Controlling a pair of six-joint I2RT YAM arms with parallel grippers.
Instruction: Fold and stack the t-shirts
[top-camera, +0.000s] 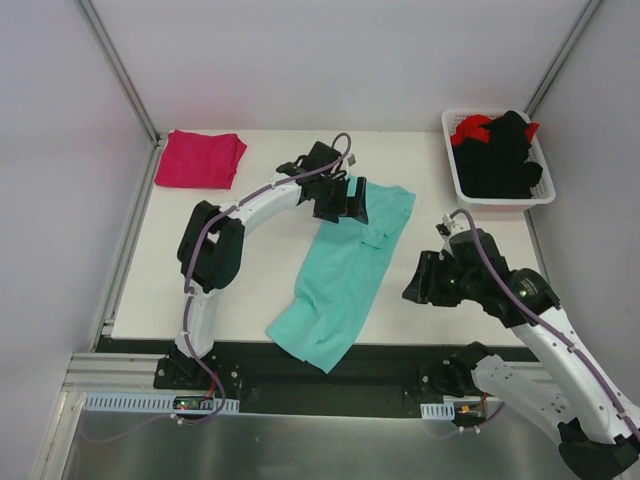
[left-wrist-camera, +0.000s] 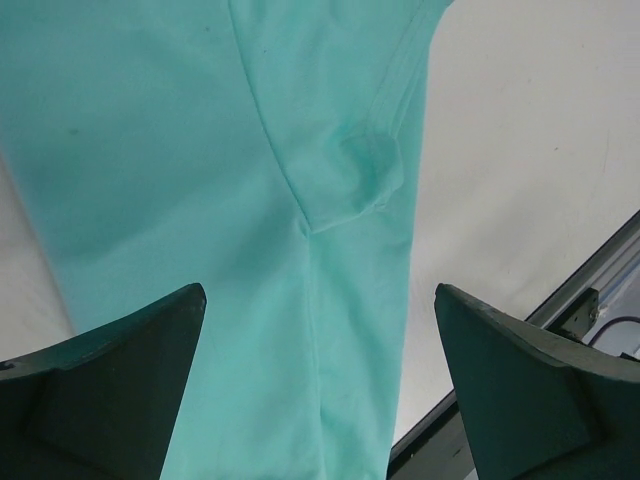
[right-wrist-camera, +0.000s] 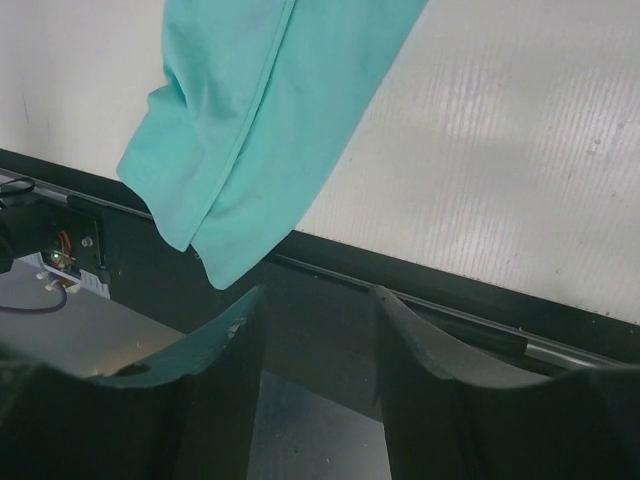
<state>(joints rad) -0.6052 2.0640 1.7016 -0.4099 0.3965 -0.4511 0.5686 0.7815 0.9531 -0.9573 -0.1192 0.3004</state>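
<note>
A teal t-shirt (top-camera: 345, 275) lies loosely in a long diagonal strip across the table, and its lower end (right-wrist-camera: 240, 170) hangs over the front edge. My left gripper (top-camera: 342, 210) hovers above the shirt's far end, open wide, with a sleeve seam (left-wrist-camera: 345, 170) below the jaws and nothing between them. My right gripper (top-camera: 415, 285) sits to the right of the shirt, clear of it. Its jaws stand partly apart and empty (right-wrist-camera: 318, 292). A folded magenta-pink t-shirt (top-camera: 200, 158) rests at the back left corner.
A white basket (top-camera: 455, 175) at the back right holds black and red garments (top-camera: 500, 150). The table's black front rail (right-wrist-camera: 450, 290) runs just beneath the right gripper. Frame posts stand at both back corners.
</note>
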